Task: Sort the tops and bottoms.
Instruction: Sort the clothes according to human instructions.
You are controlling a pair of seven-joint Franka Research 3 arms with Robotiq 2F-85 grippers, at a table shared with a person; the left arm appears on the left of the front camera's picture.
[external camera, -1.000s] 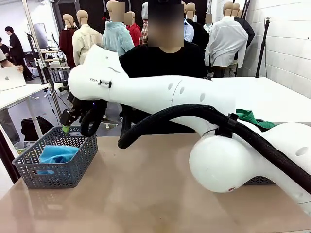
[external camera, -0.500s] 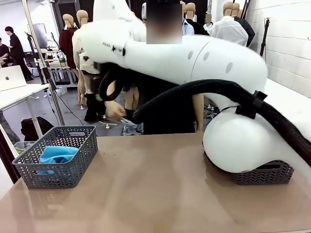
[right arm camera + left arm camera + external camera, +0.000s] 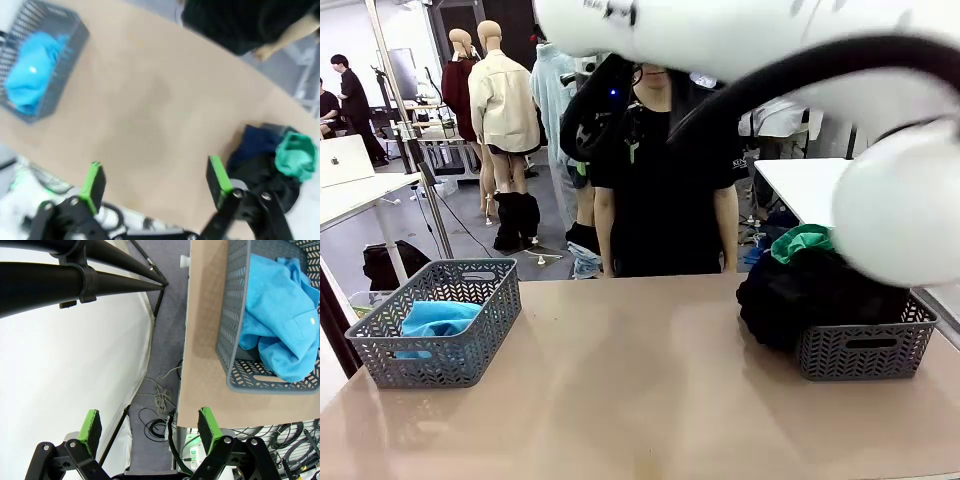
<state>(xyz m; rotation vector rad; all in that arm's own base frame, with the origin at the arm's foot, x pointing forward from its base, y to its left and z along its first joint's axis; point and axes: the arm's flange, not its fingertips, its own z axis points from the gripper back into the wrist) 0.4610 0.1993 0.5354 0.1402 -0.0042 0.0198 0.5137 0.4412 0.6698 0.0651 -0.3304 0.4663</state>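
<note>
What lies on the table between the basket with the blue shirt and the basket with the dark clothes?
Nothing: in the front view the table is bare between the left basket holding the blue shirt and the right basket heaped with dark clothes.

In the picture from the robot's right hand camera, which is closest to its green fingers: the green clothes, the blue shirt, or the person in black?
Going by how they lie in the right wrist view, from the right gripper:
1. The emerald green garment, on the dark pile just right of the fingers.
2. The sky-blue shirt, in the grey basket, upper left.
3. The person in black, beyond the table's far edge.
</note>
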